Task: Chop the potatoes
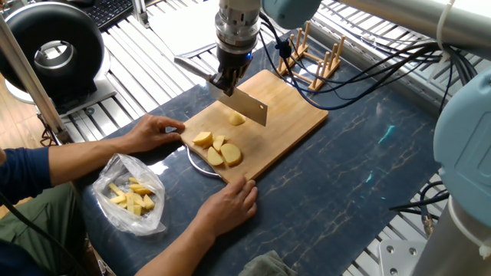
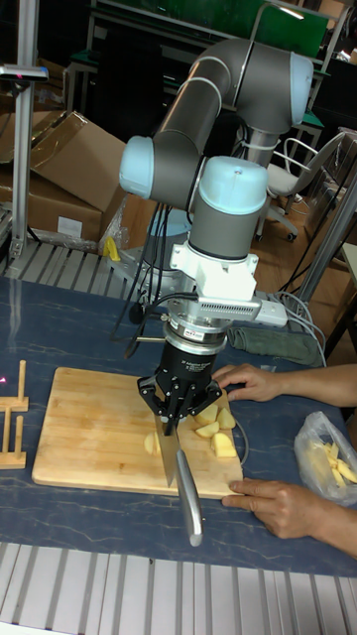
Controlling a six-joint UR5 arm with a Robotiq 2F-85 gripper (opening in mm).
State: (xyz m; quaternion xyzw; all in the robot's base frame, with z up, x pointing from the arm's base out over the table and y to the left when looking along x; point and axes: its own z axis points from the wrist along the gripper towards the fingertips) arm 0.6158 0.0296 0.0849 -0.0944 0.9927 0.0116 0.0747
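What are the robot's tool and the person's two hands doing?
Tool: shut on the knife.
Person's left hand: flat, steadying the cutting board.
Right hand: same.

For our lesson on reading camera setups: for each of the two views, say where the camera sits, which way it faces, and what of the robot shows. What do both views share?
Fixed view: sits high beside the table, looking down at the cutting board; shows the gripper holding the knife, plus part of the arm.
Tall fixed view: sits high above the table edge facing the robot; shows the whole arm above the gripper.
Shared: the board, knife, potatoes, the person's two hands and the plastic bag.
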